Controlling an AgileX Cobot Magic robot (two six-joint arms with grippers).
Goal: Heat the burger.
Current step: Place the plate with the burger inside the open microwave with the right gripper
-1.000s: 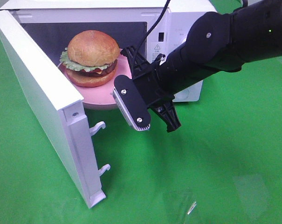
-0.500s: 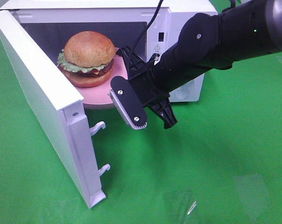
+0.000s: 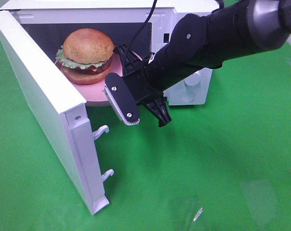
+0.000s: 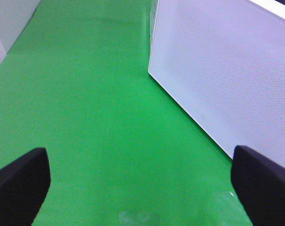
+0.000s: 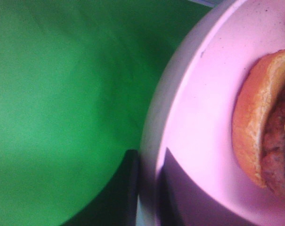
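Since a second ago my right arm (image 3: 217, 33) has pushed up and leftward, carrying the pink plate (image 3: 94, 94) and the burger (image 3: 87, 50) deeper into the mouth of the microwave (image 3: 191, 91). My right jaws are closed on the plate's near rim. The wrist view shows one dark finger (image 5: 128, 188) under the rim and one on top, and the burger (image 5: 260, 122) sits well clear of them. I hold the edge, not the food, so the bun stays level and untouched and the plate can slide in flat.

The burger sits toward the left and back of the plate, now inside the opening, while the plate's near edge still hangs out past the sill, as far as I can judge. The door (image 3: 44, 96) stands swung wide on the left, which leaves me a clear path in.

My left jaws are spread fully apart and hold nothing. They hang over the green worktop (image 4: 85, 94) beside a white dotted panel (image 4: 227, 70), likely waiting to close the door.

Next I'd ease further in, set the plate down, then let go of the rim
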